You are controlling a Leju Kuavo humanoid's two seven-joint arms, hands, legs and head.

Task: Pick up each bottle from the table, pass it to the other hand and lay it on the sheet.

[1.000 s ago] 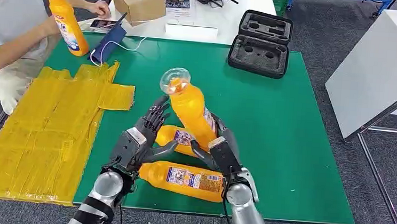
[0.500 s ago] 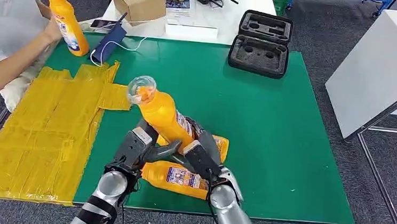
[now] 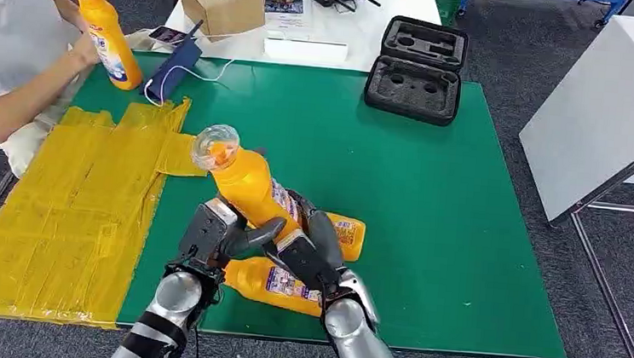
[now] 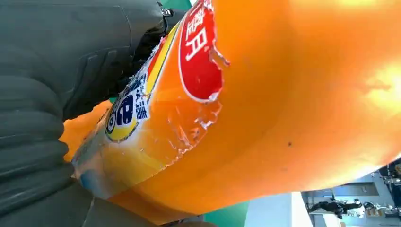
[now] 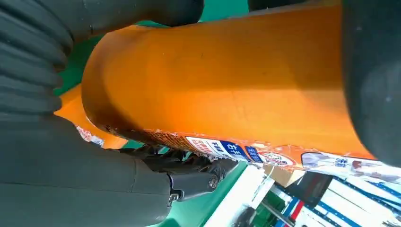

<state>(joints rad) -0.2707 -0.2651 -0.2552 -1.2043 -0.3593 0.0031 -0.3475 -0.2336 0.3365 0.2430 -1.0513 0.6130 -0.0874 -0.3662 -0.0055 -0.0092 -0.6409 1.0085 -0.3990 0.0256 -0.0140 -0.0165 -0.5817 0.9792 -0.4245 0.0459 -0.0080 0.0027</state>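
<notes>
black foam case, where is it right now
In the head view the black foam case lies open at the far right of the green mat, beside the white table, well beyond both hands and the bottles.

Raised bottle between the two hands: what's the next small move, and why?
Probably close the left hand. The bottle sits tilted between both hands, and the left hand has its thumb across the body, but it is still open. The yellow sheet lies on the left hand's side.

Hidden under my hands
My fingers [image 3: 291,250] cover the raised bottle's [image 3: 249,186] base; two lying bottles [image 3: 345,235] show partly; label print unreadable.
</notes>
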